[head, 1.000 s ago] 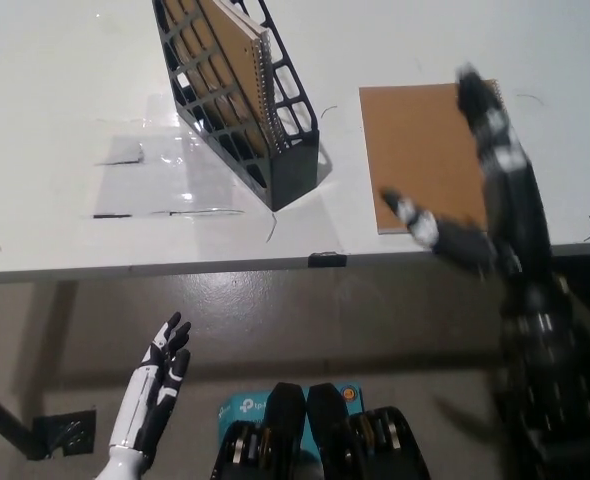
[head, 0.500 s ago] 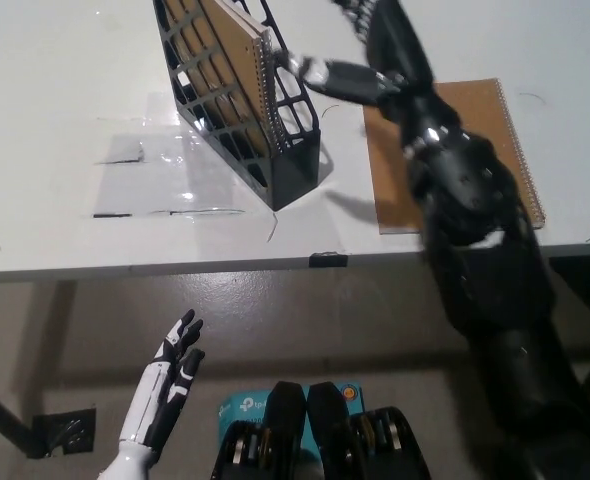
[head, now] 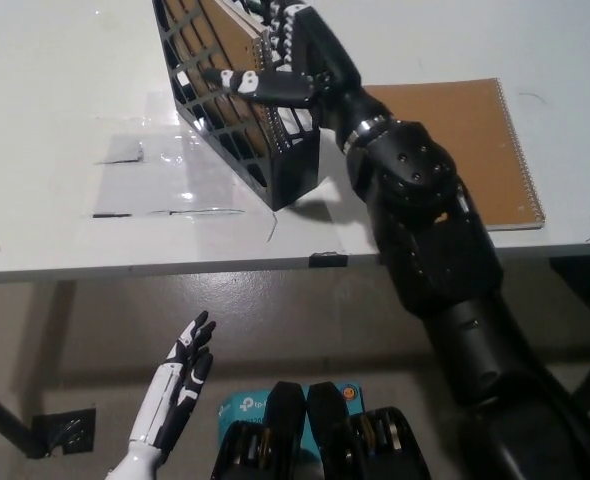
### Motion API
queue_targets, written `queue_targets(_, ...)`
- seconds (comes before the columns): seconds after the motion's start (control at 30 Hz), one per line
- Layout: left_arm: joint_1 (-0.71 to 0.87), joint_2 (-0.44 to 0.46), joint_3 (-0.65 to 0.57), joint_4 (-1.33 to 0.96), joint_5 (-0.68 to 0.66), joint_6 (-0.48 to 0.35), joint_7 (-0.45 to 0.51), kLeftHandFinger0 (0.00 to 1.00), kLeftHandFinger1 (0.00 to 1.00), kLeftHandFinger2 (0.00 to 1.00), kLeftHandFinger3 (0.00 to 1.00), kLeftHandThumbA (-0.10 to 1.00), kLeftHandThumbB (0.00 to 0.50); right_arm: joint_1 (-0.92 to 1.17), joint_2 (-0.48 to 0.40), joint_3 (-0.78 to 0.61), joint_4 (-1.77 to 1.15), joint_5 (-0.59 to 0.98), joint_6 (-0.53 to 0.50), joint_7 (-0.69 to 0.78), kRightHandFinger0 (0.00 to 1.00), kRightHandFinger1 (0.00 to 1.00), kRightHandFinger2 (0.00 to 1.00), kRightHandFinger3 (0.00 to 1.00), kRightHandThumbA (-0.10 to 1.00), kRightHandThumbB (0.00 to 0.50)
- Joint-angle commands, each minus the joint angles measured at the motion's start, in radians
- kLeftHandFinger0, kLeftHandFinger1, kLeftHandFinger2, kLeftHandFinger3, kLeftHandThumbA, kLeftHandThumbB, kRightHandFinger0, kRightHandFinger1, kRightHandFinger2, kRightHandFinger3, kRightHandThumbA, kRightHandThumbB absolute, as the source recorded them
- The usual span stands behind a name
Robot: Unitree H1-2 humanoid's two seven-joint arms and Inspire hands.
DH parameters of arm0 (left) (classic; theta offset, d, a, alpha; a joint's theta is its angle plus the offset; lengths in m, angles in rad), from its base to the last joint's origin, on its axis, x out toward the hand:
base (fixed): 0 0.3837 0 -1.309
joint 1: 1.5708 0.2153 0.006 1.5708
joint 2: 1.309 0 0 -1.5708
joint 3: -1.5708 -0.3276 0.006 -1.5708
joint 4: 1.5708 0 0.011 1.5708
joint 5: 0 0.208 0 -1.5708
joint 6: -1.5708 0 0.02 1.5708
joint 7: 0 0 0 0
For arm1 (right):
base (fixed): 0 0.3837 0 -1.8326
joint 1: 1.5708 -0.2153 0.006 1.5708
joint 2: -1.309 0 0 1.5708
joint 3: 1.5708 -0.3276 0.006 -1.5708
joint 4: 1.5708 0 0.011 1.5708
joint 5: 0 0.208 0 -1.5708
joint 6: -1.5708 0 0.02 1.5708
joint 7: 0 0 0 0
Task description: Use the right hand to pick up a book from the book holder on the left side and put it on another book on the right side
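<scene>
The right hand (head: pixel 295 62) and bulky jointed arm are glossy black with white finger segments; the left hand (head: pixel 170 395) is white with black undersides.

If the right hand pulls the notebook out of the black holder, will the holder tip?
Possibly. The black holder is tall, narrow and openwork, so probably light. The spiral notebook leans inside it; its wire binding might catch the lattice. The right hand is at its edge.

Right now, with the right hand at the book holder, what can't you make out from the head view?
- Right hand: whether it grips the spiral book; its fingers overlap the book's edge.
- Book holder: its top and the book's upper part are cut off by the picture's top edge.
- Flat book on the right: its left part is hidden by the black arm.
- Left hand rests open below the table, wrist cut off.
</scene>
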State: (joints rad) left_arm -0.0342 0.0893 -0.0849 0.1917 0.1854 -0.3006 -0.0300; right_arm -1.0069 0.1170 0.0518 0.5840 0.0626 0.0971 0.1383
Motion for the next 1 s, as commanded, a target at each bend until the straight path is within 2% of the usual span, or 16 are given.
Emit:
queue_targets(0.0,0.001,0.009,-0.006,-0.017,0.007,-0.046,0.006,0.99,1.00,1.00,1.00,0.95,0.160,-0.079,0.018,0.015,0.028,-0.009,-0.020,0.006,0.93,1.00,1.00,1.00,0.91,0.216)
queue_targets(0.3,0.010,0.008,-0.004,-0.030,-0.012,-0.032,-0.002,1.00,1.00,1.00,1.00,0.90,0.148,-0.111,0.001,0.002,0.124,-0.001,-0.042,0.008,0.93,1.00,1.00,1.00,0.91,0.207)
queue_targets(0.47,0.006,0.008,-0.006,-0.030,-0.014,-0.025,-0.007,1.00,1.00,1.00,1.00,0.91,0.146,-0.141,-0.010,0.002,0.196,-0.012,-0.075,-0.004,0.95,1.00,1.00,1.00,0.94,0.238)
queue_targets(0.57,0.006,0.008,-0.007,-0.026,0.003,-0.034,0.004,0.97,0.98,1.00,1.00,0.91,0.140,-0.145,-0.010,0.004,0.210,-0.013,-0.079,-0.002,0.94,1.00,1.00,1.00,0.94,0.232)
queue_targets(0.7,0.008,0.009,-0.009,-0.030,-0.005,-0.029,-0.004,0.98,0.98,1.00,1.00,0.91,0.132,-0.152,-0.008,0.001,0.231,-0.010,-0.085,0.000,0.91,1.00,1.00,1.00,0.94,0.238)
queue_targets(0.97,0.003,0.013,-0.010,-0.023,-0.014,-0.033,-0.008,0.99,0.98,1.00,1.00,0.92,0.152,-0.181,-0.005,-0.002,0.290,-0.004,-0.102,0.008,0.88,1.00,1.00,1.00,0.93,0.257)
